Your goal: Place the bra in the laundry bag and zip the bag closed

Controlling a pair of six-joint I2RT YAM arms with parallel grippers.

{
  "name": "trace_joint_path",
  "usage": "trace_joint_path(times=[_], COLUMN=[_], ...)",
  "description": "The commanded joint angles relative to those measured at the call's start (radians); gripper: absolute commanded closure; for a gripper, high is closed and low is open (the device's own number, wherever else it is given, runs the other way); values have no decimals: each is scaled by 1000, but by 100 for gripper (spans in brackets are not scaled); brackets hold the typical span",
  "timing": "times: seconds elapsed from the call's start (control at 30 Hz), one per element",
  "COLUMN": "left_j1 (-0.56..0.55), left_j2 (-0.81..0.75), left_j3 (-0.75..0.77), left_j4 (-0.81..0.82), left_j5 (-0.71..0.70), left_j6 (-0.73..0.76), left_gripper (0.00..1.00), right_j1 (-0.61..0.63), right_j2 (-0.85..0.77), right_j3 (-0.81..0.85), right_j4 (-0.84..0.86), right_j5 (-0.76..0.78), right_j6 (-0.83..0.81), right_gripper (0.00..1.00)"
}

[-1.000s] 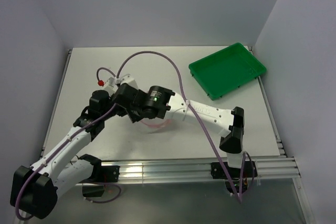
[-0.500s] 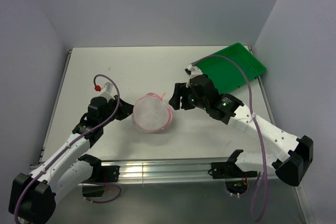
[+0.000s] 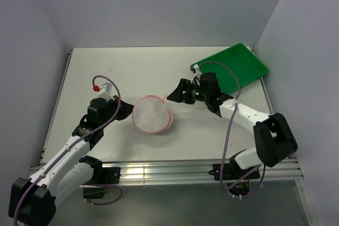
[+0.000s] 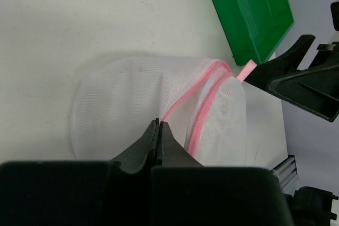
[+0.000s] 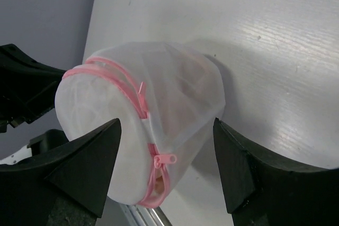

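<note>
The laundry bag [image 3: 152, 115], a round white mesh pouch with a pink zipper rim, is held up above the table between the two arms. My left gripper [image 3: 126, 110] is shut on its left edge; in the left wrist view the jaws [image 4: 159, 125] pinch the mesh where the pink rim [image 4: 204, 109] runs in. My right gripper [image 3: 174, 96] is open just right of the bag, touching nothing. In the right wrist view the bag [image 5: 106, 115] sits between its spread fingers [image 5: 90, 157], with the zipper pull [image 5: 165, 160] above a short unzipped gap. A peach-coloured bit [image 5: 159, 181] shows there; the bra itself is hidden.
A green plastic tray [image 3: 230, 70] stands at the table's back right, behind the right arm's wrist. White walls close in the table on the left, back and right. An aluminium rail [image 3: 159, 170] runs along the near edge.
My right arm has swung from over the bag back to the right and its gripper has opened. The bag, covered a second ago, now shows. The left gripper has stayed shut.
</note>
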Motion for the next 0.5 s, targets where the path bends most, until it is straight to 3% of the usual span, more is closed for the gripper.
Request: trace_joint_path(times=[0.0, 0.27, 0.4, 0.47], left_j1=[-1, -1, -1, -1], left_j2=[8, 55, 95, 120], left_j3=[47, 81, 96, 104], left_j4=[4, 15, 47, 69], left_j5=[-20, -66, -72, -78], left_j6=[35, 34, 35, 34], left_gripper=[100, 100, 100, 100], right_j1=[-4, -1, 2, 4], right_j2=[45, 101, 118, 134], right_j3=[36, -18, -30, -39], right_j4=[172, 267, 287, 317], right_j5=[-121, -174, -183, -196], right_j6=[30, 77, 82, 97], right_gripper=[22, 31, 45, 48])
